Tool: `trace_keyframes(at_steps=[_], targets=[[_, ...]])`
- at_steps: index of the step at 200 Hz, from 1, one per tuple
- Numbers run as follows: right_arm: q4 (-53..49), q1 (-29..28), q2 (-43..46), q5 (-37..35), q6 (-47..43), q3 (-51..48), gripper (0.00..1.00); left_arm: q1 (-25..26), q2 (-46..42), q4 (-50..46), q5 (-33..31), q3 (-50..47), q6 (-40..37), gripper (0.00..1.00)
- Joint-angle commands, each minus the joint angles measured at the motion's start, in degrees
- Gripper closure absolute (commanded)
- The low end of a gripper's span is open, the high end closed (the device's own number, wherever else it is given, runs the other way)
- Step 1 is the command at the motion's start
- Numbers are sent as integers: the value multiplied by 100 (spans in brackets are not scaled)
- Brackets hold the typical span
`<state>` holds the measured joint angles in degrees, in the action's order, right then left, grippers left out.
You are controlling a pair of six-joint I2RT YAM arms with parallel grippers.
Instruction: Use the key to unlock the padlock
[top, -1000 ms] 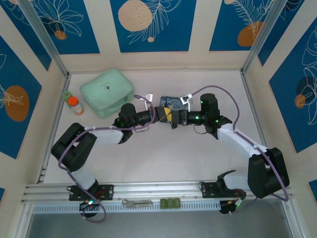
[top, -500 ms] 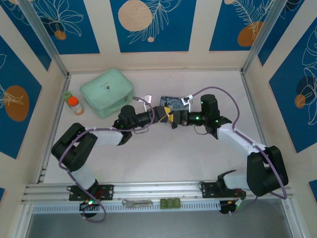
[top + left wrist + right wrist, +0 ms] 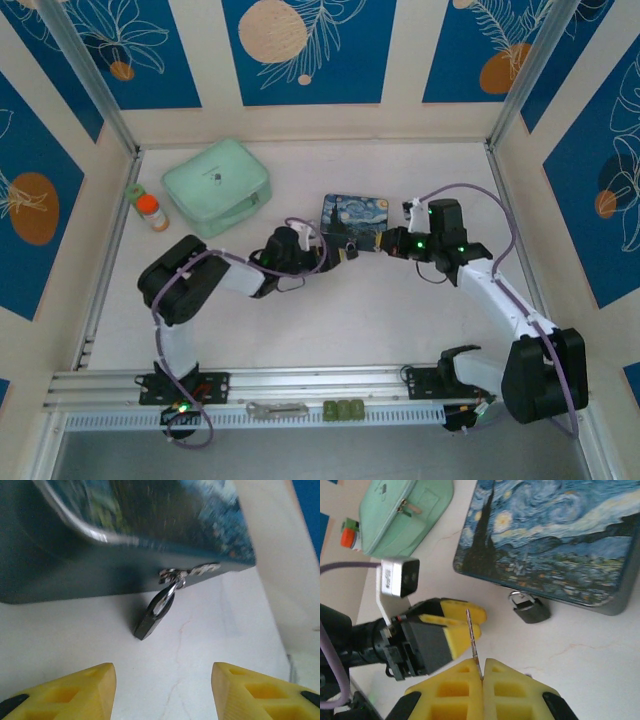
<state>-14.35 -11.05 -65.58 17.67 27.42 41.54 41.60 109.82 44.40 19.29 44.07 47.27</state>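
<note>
Left jaws released, right jaws pinching the key (image 3: 472, 635) — pale table (image 3: 330, 310), blue-patterned walls (image 3: 300, 50).

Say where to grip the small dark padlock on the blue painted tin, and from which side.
Probably the padlock's dark body, pinched across its flat faces, approaching low from the tin's front: the silvery shackle is threaded through the hasp.

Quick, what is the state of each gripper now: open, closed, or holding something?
Left gripper: open, holding nothing, with the padlock just ahead of it.
Right gripper: closed on the key.
</note>
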Motion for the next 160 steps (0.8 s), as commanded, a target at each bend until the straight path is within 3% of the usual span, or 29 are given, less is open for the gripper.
trace_keyframes(at_steps=[1,47,95,133,160], targets=[[-209,50,138,-54,-63,-87,100,153,288,88,-374,280,-333,47],[-90,116,187,122,-9,-155,100,301,846,238,-484,675,-455,47],[24,142,247,218,80,-204,100,381,1179,166,-1035,953,-542,47],[19,155,256,222,70,-211,100,431,1446,-45,-925,1371,-592,47],[29,173,265,202,63,-242,100,445,1592,-41,-780,1481,-473,58]])
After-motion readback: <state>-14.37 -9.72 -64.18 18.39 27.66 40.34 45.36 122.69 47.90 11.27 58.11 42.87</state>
